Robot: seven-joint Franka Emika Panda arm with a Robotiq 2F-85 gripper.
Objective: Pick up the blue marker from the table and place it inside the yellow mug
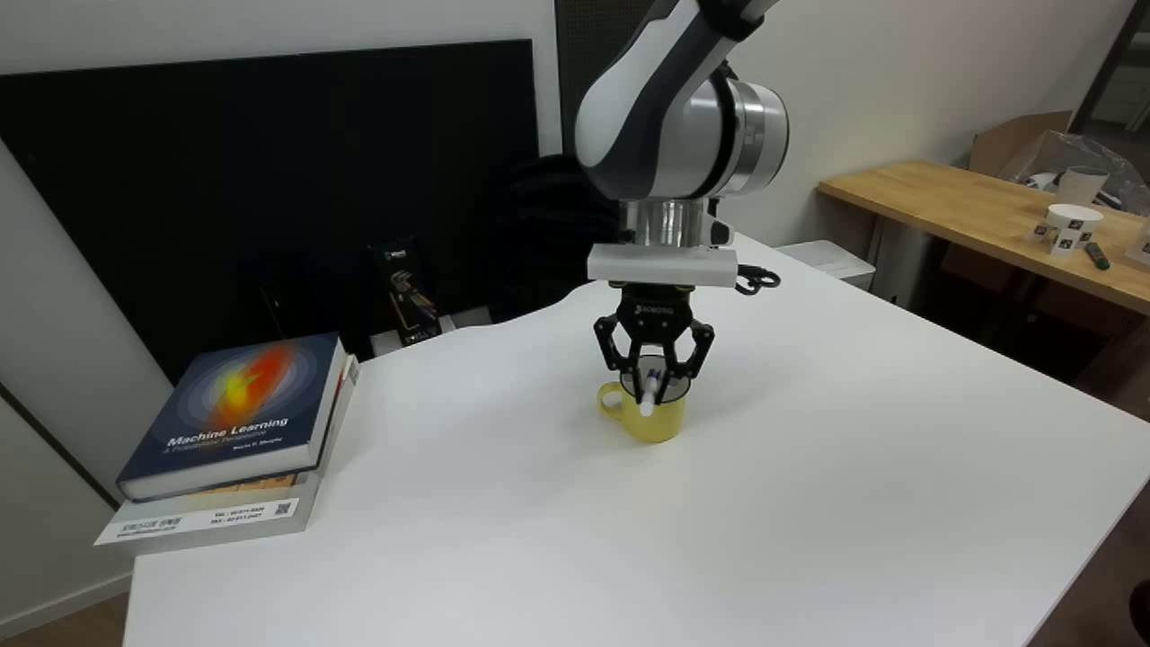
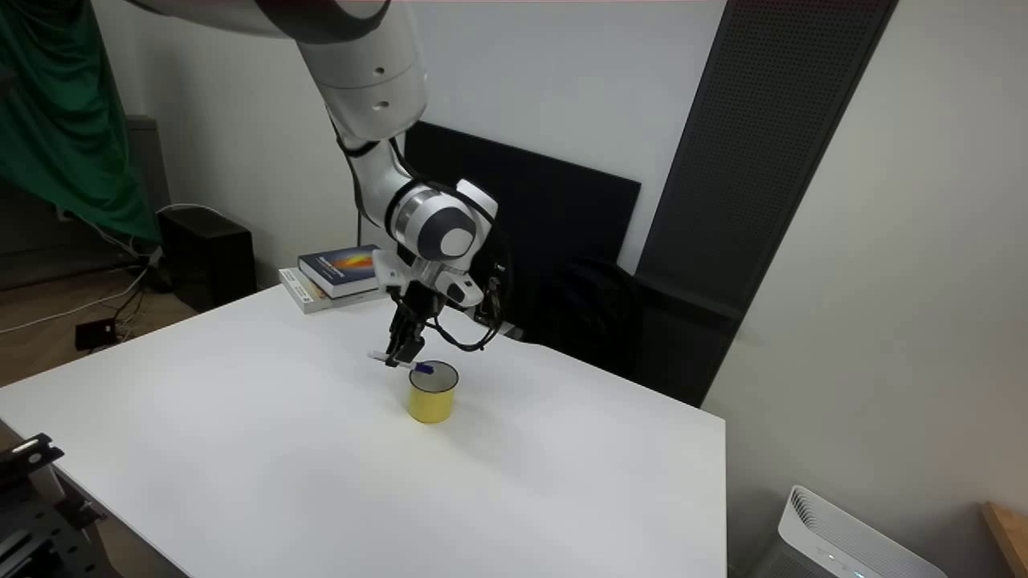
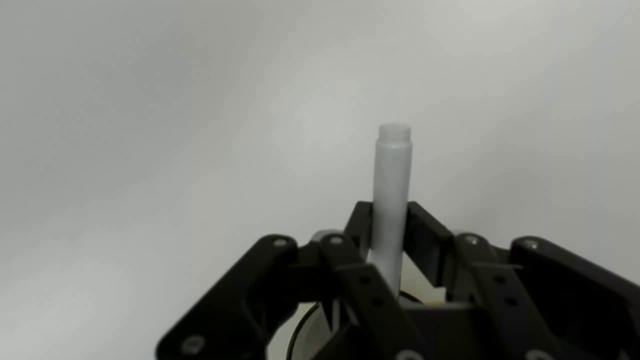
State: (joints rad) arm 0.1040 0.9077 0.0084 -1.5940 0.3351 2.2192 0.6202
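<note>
Nearest in the wrist view, have the gripper [image 3: 390,220], drawn in narrow and holding the marker [image 3: 392,185] by its white barrel. Runs crosswise through the pinch, nearer level than upright, with white end jutting away from the mug [image 2: 431,404] and blue end reaching toward it. Shows that blue end against the mouth in both exterior views (hard to say whether just above the rim or touching it). Puts the gripper itself beside the mouth, by the look of it, not over its middle. Looks like the placing step, with release left to do. Seems to call for a slide along the marker's own axis, blue end leading, perhaps tipping that end down; might catch across the rim and roll off if freed flat. Leaves, farther out, the white table [image 1: 467,539] under the upright mug, with stacked books [image 1: 238,413] well apart, near one edge.
</note>
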